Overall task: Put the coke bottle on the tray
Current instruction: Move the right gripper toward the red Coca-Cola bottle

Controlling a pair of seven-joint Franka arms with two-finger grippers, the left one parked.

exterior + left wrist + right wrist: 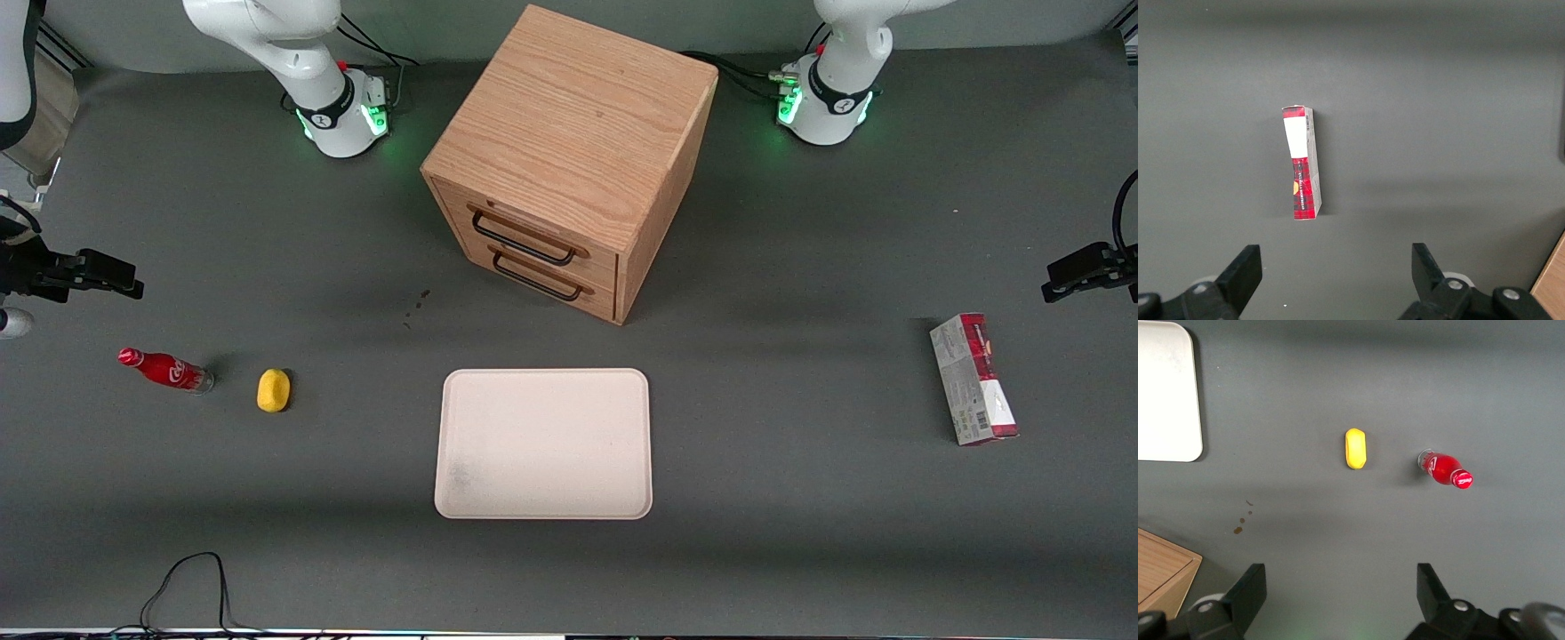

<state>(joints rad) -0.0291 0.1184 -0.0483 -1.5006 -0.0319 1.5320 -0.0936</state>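
The coke bottle point(166, 370) point(1443, 469), small and red with a red cap and clear base, rests on the grey table toward the working arm's end. It is lying on its side. The cream tray point(543, 443) point(1165, 390) lies flat in front of the wooden drawer cabinet, with nothing on it. My right gripper point(120, 274) point(1340, 577) hovers above the table, farther from the front camera than the bottle and well apart from it. It is open, with nothing between its fingers.
A yellow lemon point(274, 390) point(1357, 448) lies between the bottle and the tray. The wooden two-drawer cabinet point(569, 160) stands at mid-table. A red-and-grey carton point(973, 379) point(1302, 163) lies toward the parked arm's end. A cable point(187, 578) loops at the table's near edge.
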